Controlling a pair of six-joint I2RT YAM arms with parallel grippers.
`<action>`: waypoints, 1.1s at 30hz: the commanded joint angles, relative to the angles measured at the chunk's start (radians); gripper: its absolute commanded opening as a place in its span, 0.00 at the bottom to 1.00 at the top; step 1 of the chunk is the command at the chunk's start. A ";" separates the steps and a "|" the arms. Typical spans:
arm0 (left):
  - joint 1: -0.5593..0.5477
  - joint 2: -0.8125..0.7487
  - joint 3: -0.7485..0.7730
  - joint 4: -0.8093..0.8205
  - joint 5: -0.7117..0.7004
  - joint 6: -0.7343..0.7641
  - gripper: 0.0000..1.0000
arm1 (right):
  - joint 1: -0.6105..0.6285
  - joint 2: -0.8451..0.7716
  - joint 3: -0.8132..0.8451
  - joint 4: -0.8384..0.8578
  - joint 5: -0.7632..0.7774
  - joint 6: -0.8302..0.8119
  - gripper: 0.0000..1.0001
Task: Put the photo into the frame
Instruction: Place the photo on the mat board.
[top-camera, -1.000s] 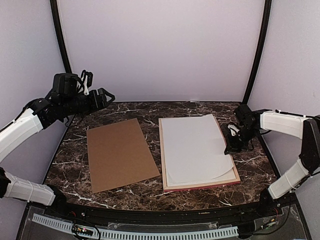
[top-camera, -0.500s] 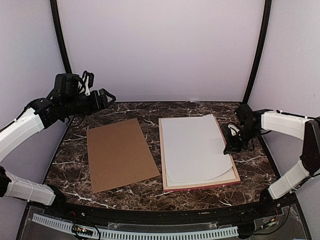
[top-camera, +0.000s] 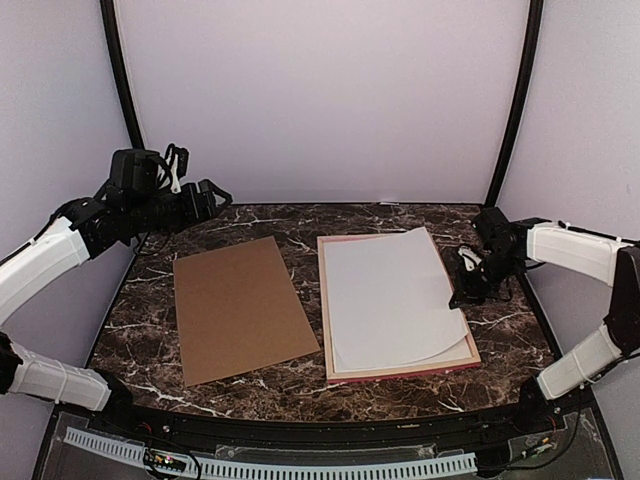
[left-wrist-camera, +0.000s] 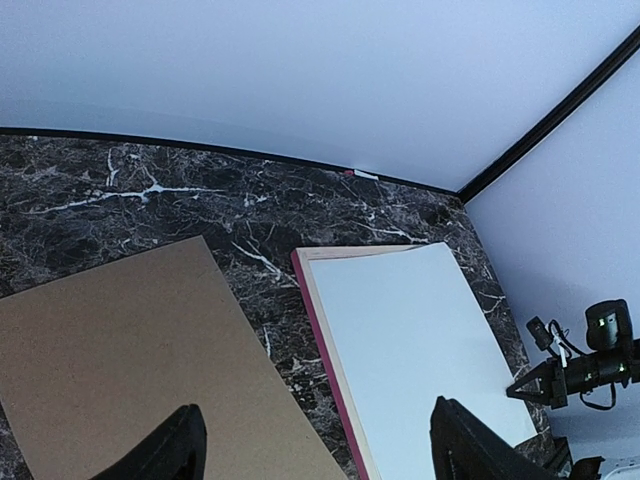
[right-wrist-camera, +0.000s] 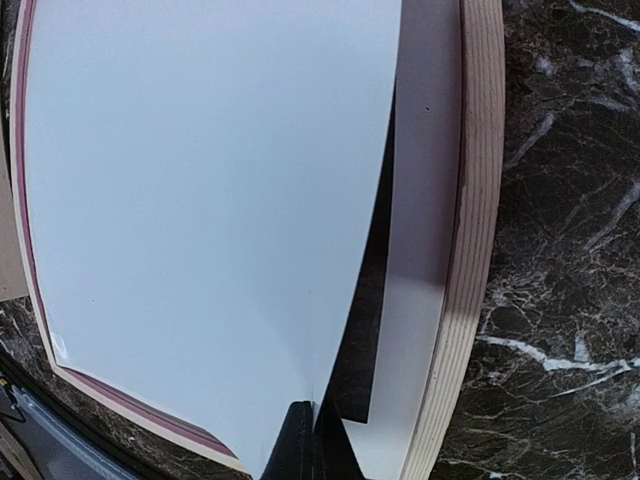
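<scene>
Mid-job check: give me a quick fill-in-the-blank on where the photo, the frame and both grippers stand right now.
1. The photo lies over the frame with its plain ____ back facing up.
2. The right gripper is shut on the photo's ____ edge.
3. The brown board lies flat to the ____ of the frame.
4. The left gripper hangs in the air holding nothing, its jaws ____.

Missing words: white; right; left; open
</scene>
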 joint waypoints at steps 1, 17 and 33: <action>-0.002 -0.016 -0.014 0.019 0.001 -0.004 0.80 | -0.005 -0.020 -0.015 -0.010 0.004 0.008 0.00; -0.003 -0.015 -0.014 0.018 -0.001 0.003 0.80 | -0.005 0.025 -0.042 0.063 0.006 0.039 0.19; -0.002 -0.012 -0.019 0.012 -0.011 0.012 0.80 | -0.005 0.020 -0.031 0.044 0.104 0.057 0.39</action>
